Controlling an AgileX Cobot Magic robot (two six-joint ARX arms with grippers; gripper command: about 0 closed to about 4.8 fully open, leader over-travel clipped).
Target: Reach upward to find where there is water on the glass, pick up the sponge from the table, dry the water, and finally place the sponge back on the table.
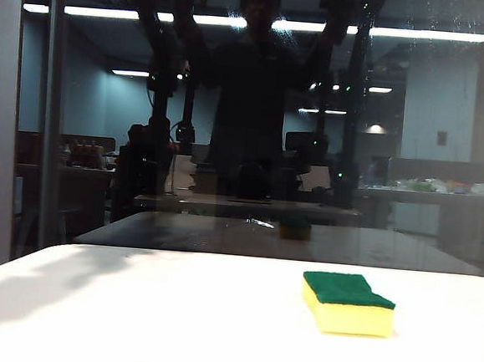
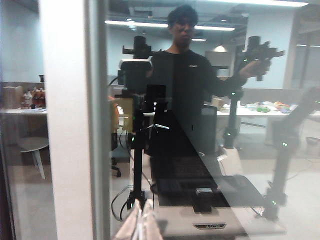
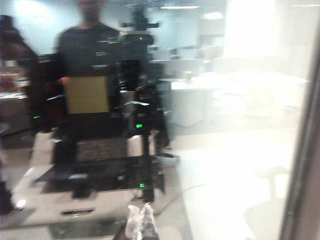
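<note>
Right now I see the sponge (image 1: 348, 303) lying green side up on the white surface (image 1: 131, 315), toward its right edge and nearer the far edge by the glass (image 1: 448, 122) than to me; nothing touches it. The glass rises behind the far edge of the surface, with a grey frame bar (image 1: 3, 120) near its left side. Neither arm shows directly in the exterior view; I only get dim reflections of them raised high in the pane. In the left wrist view the left end effector (image 2: 140, 224) points at the glass just beside the frame bar, and its pale fingertips (image 2: 131, 225) sit pressed together with no gap and nothing between them, so it is clenched and empty. In the right wrist view the right end effector (image 3: 140, 221) also faces the glass, its whitish fingertips (image 3: 148, 220) touching each other, clenched on nothing. That view is blurred and washed out on one side. I make out a faint speckle of water (image 1: 238, 20) near the top of the pane, by the bright reflected light strip, though the wrist views are too soft for me to tell droplets from reflections.
</note>
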